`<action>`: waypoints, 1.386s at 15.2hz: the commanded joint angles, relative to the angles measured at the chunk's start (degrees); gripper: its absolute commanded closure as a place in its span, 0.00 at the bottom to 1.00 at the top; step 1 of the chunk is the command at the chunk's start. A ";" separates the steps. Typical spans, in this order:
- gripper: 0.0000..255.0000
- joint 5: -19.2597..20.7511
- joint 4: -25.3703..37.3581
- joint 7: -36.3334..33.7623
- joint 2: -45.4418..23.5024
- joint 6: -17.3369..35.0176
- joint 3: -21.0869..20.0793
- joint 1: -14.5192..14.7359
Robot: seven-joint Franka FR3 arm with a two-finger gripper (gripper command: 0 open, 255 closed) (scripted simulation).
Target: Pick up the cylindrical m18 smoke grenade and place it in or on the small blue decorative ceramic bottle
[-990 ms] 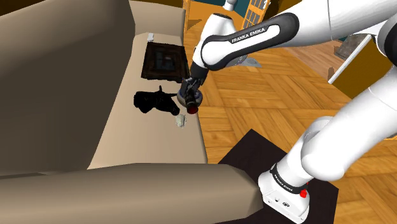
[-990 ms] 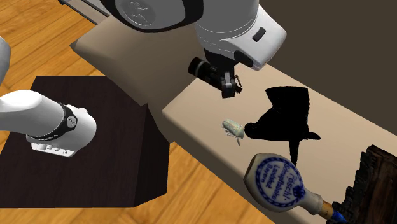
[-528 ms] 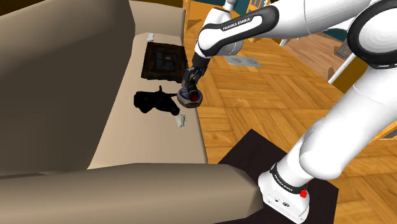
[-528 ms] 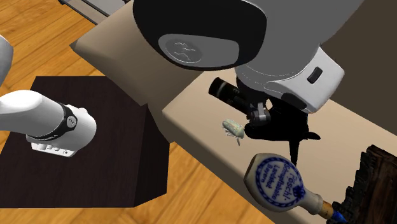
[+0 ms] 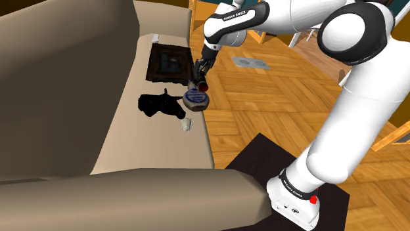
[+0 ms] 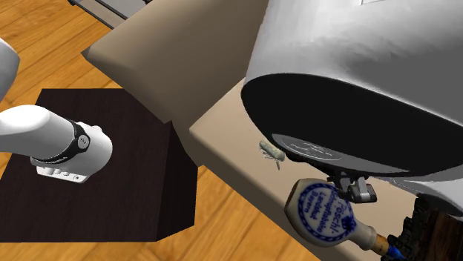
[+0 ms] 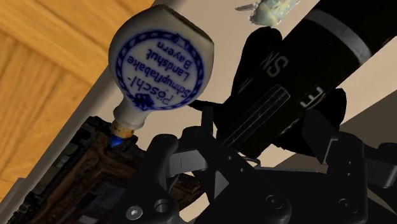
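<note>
**Grenade gripped, just above the bottle**

Your gripper (image 7: 254, 143) is clamped on the black cylindrical grenade (image 7: 299, 70), a finger on each side. In the shoulder view it hangs close at 12 o'clock from the white-and-blue bottle (image 5: 195, 100). The bottle lies on its side at the edge of the beige sofa seat (image 5: 141, 141). A black shape (image 5: 156, 104) sits at its 9 o'clock and a small pale object (image 5: 186, 125) at 7.

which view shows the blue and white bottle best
The wrist view: the bottle shows its whole round face, blue lettering, neck and blue stopper. In the second exterior view the arm overlaps its upper edge. In the shoulder view it lies small under the arm.
</note>
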State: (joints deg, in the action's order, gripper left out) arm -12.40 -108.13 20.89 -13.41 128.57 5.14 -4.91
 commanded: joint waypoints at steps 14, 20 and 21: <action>1.00 -2.65 41.68 7.32 -27.78 -15.48 1.30 -9.44; 1.00 -3.05 38.92 8.11 -28.88 -11.69 1.11 -9.35; 1.00 -3.12 38.53 8.24 -29.11 -11.09 1.07 -9.35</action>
State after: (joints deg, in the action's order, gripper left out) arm -15.44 -69.10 29.00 -42.32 116.73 6.25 -14.30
